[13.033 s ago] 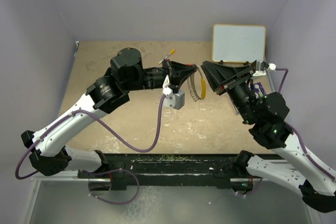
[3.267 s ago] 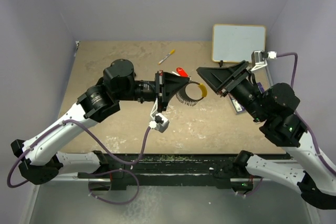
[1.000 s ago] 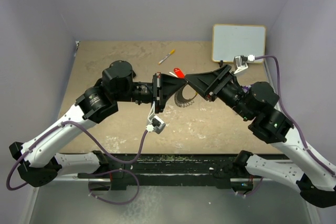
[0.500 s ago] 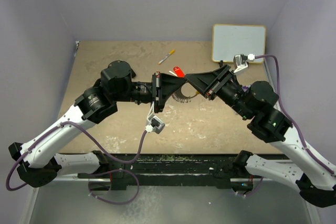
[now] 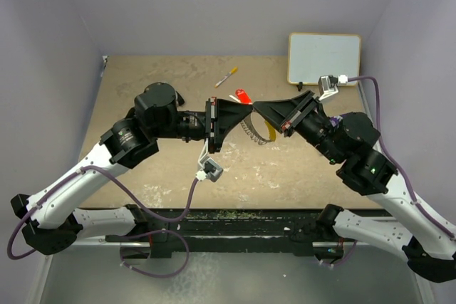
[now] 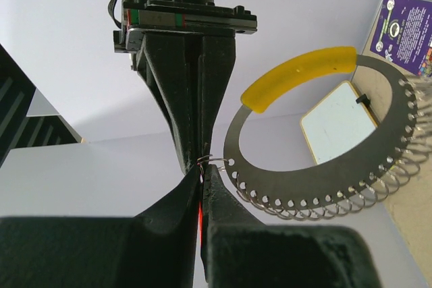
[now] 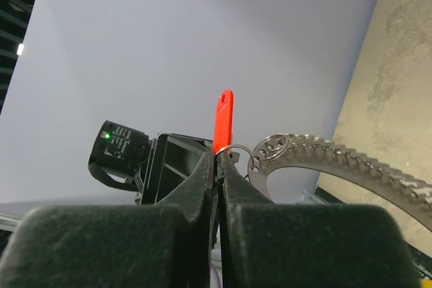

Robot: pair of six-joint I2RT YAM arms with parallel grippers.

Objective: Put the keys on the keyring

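Note:
My left gripper (image 5: 248, 107) and right gripper (image 5: 256, 109) meet tip to tip above the table's middle. The keys show as a red tag (image 5: 243, 96) with a small wire loop. In the left wrist view my left gripper (image 6: 201, 173) is shut on the small wire loop. In the right wrist view my right gripper (image 7: 217, 156) is shut on the small wire loop (image 7: 237, 151) at the foot of the red tag (image 7: 223, 123). The keyring (image 5: 256, 130), with its yellow arc (image 6: 300, 77), hangs just beside both tips (image 7: 337, 160). The silver keys themselves are hidden.
A whiteboard (image 5: 324, 57) leans at the back right. A yellow-tipped marker pen (image 5: 226, 76) lies at the back centre. A purple-labelled item (image 6: 408, 25) lies near the whiteboard. Grey walls close the left, back and right sides.
The right gripper has come in from the right and shut at the left gripper's tip. In the last second both arms barely moved; the hanging keyring swung a little.

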